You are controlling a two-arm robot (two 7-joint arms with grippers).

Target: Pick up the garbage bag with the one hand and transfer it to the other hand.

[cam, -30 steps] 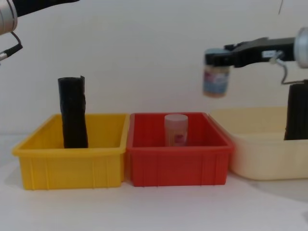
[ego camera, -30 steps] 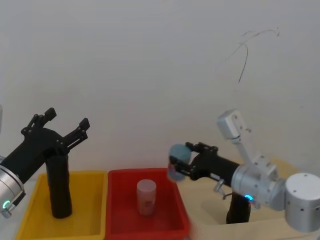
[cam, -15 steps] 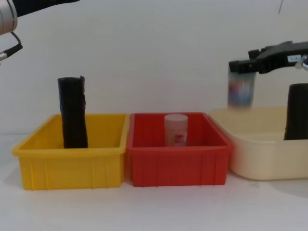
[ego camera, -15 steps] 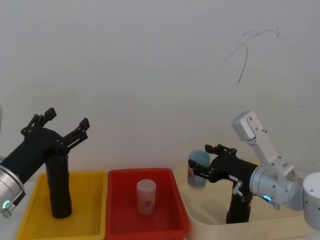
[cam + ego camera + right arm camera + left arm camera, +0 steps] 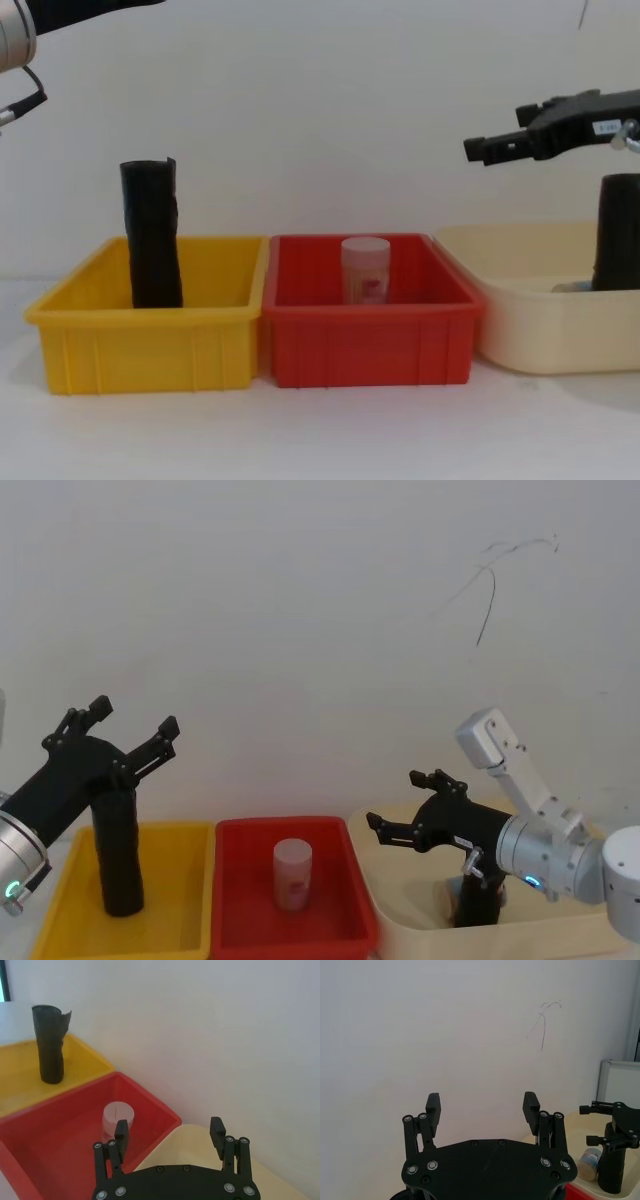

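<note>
head view: the left gripper (image 5: 133, 718) hangs above the yellow bin (image 5: 185, 932) with its fingers spread wide and nothing between them. a slim black roll (image 5: 118, 858) stands in that bin, and a white jar (image 5: 292, 874) stands in the red bin (image 5: 330, 935). the right gripper (image 5: 395, 800) is over the left side of the cream bin (image 5: 400, 920), fingers apart and empty. the garbage bag (image 5: 478, 905) stands upright in the cream bin, under the right arm.

left wrist view: the left gripper (image 5: 482, 1105) is open toward the wall. farther off, the garbage bag (image 5: 612, 1175) stands with a small bottle (image 5: 590, 1164) beside it.

right wrist view: the right gripper (image 5: 169, 1131) gapes over the cream bin's rim (image 5: 200, 1135), near the white jar (image 5: 116, 1120).

chest view: the right gripper (image 5: 497, 135) is open above the cream bin (image 5: 530, 320); the garbage bag (image 5: 620, 232) stands inside it, by the picture's right edge.
</note>
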